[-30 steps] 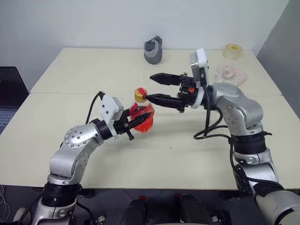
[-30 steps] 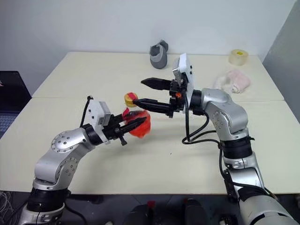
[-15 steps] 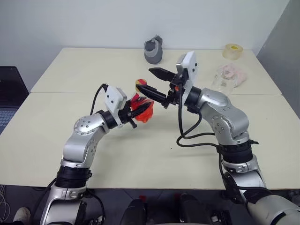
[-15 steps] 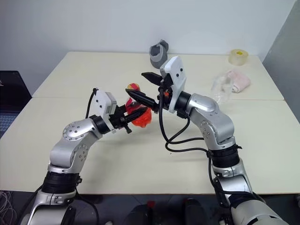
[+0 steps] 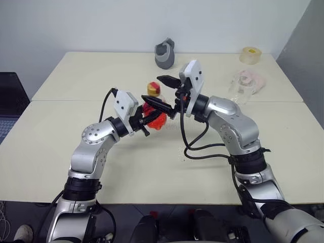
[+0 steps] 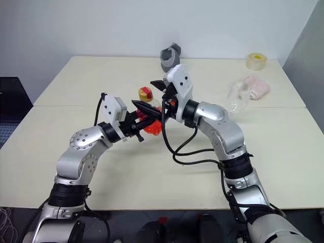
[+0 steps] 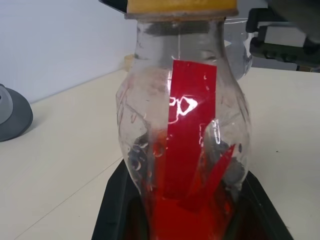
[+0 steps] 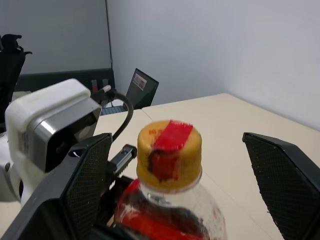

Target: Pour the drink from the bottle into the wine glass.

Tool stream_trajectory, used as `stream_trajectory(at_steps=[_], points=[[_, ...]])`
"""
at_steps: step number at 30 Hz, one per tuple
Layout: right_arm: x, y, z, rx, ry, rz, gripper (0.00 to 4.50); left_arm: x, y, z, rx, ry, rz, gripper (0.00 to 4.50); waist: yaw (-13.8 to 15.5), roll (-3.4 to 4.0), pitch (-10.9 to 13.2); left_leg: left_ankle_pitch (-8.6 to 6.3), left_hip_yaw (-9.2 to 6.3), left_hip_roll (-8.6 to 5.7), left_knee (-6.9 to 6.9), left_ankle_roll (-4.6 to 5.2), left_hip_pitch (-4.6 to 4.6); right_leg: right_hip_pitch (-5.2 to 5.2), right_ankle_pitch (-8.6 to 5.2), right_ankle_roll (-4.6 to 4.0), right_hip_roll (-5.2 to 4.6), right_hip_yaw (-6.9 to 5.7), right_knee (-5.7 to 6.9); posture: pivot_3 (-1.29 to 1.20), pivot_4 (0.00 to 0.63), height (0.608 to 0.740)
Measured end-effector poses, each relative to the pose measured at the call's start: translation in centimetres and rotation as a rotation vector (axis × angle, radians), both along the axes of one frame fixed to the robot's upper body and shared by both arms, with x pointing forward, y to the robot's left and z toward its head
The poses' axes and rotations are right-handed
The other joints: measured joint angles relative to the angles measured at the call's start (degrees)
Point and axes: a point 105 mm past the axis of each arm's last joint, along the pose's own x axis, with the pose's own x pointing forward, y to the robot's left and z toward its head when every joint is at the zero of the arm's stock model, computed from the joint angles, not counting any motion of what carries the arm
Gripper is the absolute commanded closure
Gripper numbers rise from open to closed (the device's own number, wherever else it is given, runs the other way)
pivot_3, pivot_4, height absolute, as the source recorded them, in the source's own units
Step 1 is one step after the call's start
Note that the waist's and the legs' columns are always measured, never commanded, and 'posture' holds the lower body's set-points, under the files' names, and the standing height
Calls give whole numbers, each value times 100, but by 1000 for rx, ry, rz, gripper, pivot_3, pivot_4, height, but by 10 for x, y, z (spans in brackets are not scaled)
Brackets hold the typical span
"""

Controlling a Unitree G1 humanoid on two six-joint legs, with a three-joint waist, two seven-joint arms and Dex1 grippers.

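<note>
Since a second ago, your right gripper has swung in from the right side of the table and now brackets the yellow cap, one finger to either side with clear air between pad and cap, jaws spread wide. Your left gripper has carried the bottle a little further out over the table and clamps it low on the belly, fingers pinched tight on the plastic.

You hold the bottle upright above the tabletop, near the table's middle, with the drink pooled in the bottom part. The wine glass stands well apart, off to the right, beside a pink cloth.

Expect the bottle to be light and its thin wall to dent under your squeeze; the wet-looking plastic may slip, so keep the low grip firm. Take the cap by its ribbed side, squarely, and twist it off before tipping. The cap is small and stiff, so centre it between the pads first. The glass is fragile and top-heavy on its stem, so bring the neck close without knocking the rim.
</note>
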Motion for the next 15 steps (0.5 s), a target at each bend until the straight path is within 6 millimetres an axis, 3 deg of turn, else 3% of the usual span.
stream_trajectory(at_steps=[5,15], points=[[9,-2,10,23,-5,-35,23,-1,1,-1,2,4,1,3492,-1,0,0,0,-1,-1,0,0,0,0,0,0,-1,0,0,0,150,740],[16,-7,2,-30,-14,-67,23,0,3,-12,11,59,17,3492,-22,0,0,0,1,0,0,1,-1,-1,0,0,-1,1,0,0,150,740]])
